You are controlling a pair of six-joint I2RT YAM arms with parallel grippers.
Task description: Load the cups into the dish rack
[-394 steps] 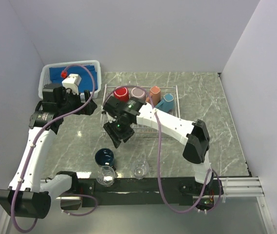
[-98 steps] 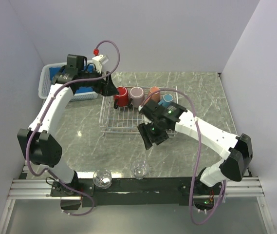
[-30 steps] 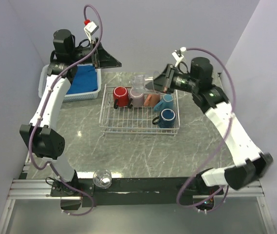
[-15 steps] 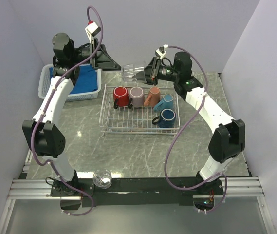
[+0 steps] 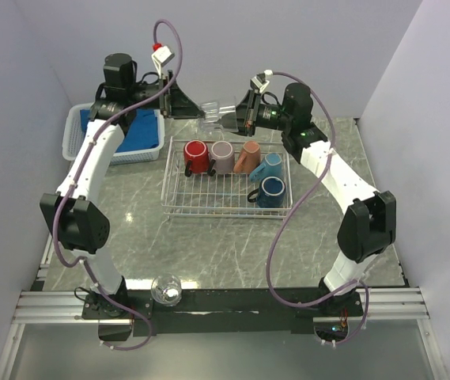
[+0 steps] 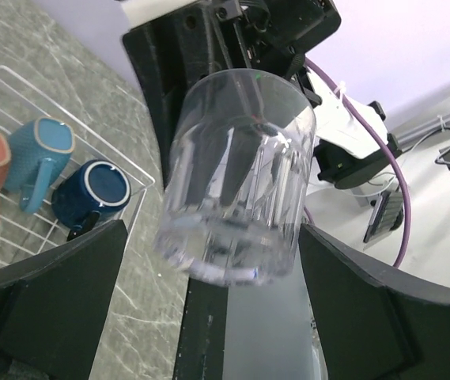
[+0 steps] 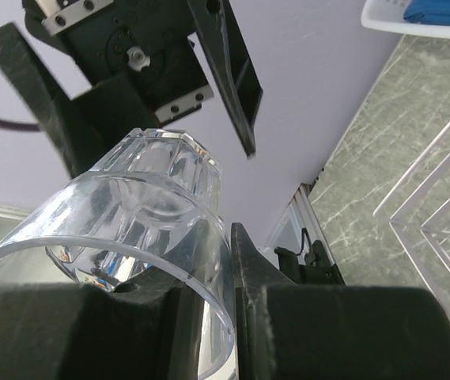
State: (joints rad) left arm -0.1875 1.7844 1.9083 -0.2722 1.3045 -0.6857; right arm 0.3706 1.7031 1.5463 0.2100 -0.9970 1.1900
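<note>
At the near edge of the table only one glass (image 5: 167, 290) is left; a short while ago a second glass and the navy mug (image 5: 270, 191) stood beside it. The navy mug is now in the dish rack (image 5: 179, 199) in the middle of the table, at its near right corner, with the red mug (image 5: 196, 153), mauve mug (image 5: 223, 155), salmon mug (image 5: 247, 156) and light-blue mug (image 5: 269, 166) along its far side.

That makes five cups loaded, by my count. The other clear glass (image 5: 218, 113) is up in the air over the far edge of the table, clamped at its open end by my right gripper (image 5: 238, 119).

In the last half second my left gripper (image 5: 193, 104) has moved in on that glass. Its fingers (image 6: 54, 297) are spread wide on either side of the base and hold nothing. This reads to me as a handover between arms, so this glass still has to come down into the rack, and then the near one.

The near glass sits right against the black base rail, and I cannot tell whether it is fully on the table. From above, the raised glass almost disappears against the wall. I cannot tell whether the left fingers are touching it, though the left wrist view shows gaps. The right wrist view shows the rim clamped between the right fingers. The white basket (image 5: 78, 127) at the far left corner is partly hidden by the left arm.
</note>
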